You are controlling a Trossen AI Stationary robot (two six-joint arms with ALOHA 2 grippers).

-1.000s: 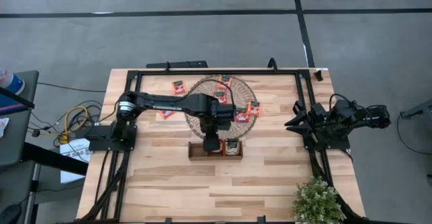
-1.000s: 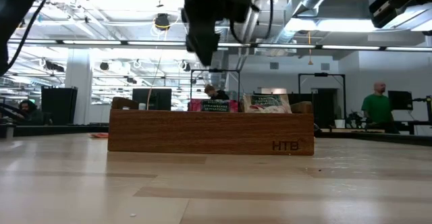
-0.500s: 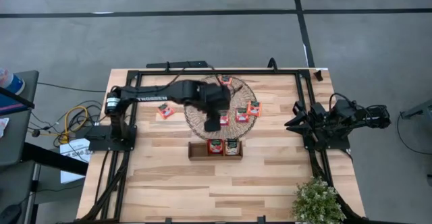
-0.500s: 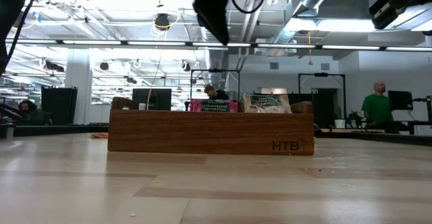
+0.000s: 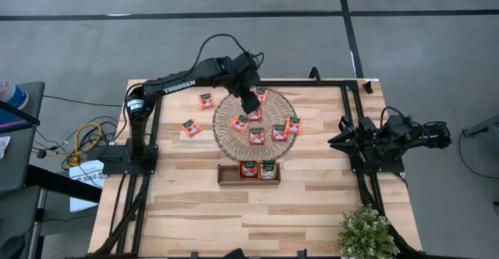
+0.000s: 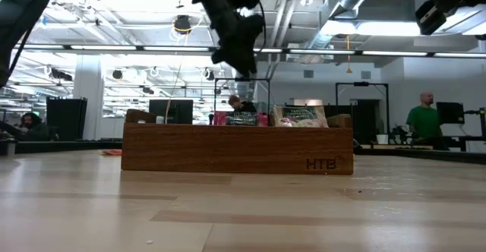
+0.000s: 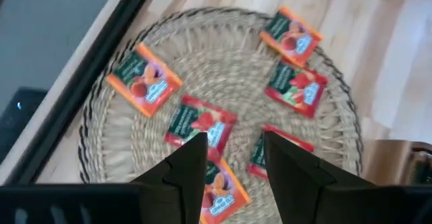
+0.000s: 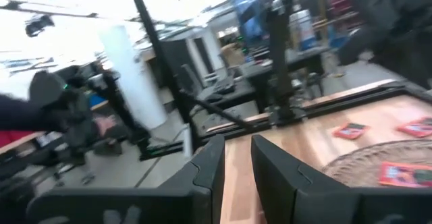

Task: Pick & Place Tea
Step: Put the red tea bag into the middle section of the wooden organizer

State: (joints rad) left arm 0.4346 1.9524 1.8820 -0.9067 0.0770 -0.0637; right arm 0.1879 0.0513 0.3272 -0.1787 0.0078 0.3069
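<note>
Several red-orange tea sachets point(image 5: 256, 134) lie flat on the round woven mat point(image 5: 226, 134); in the left wrist view one sachet point(image 7: 200, 125) lies just beyond my fingers. Two more sachets point(image 5: 206, 100) lie on the wood left of the mat. The brown wooden tray point(image 5: 226, 173) holds two sachets point(image 5: 267, 168) standing on edge, which show above its wall point(image 6: 237, 149) in the low view. My left gripper point(image 5: 249, 101) hangs open over the mat's far part point(image 7: 235, 158), nothing between its fingers. My right gripper point(image 8: 237, 163) waits at the table's right edge point(image 5: 347, 142), slightly open and holding nothing.
A black metal frame point(image 5: 257, 82) runs round the table's edges. A potted plant point(image 5: 366, 234) stands at the near right corner. Bare wood lies near and left of the tray. People point(image 6: 421, 123) are in the room beyond.
My left gripper has swung from above the tray toward the table's far edge, rising a little and turning, and now hangs over the mat's far part. The red sachet it had been covering stands in the tray beside the other one.
</note>
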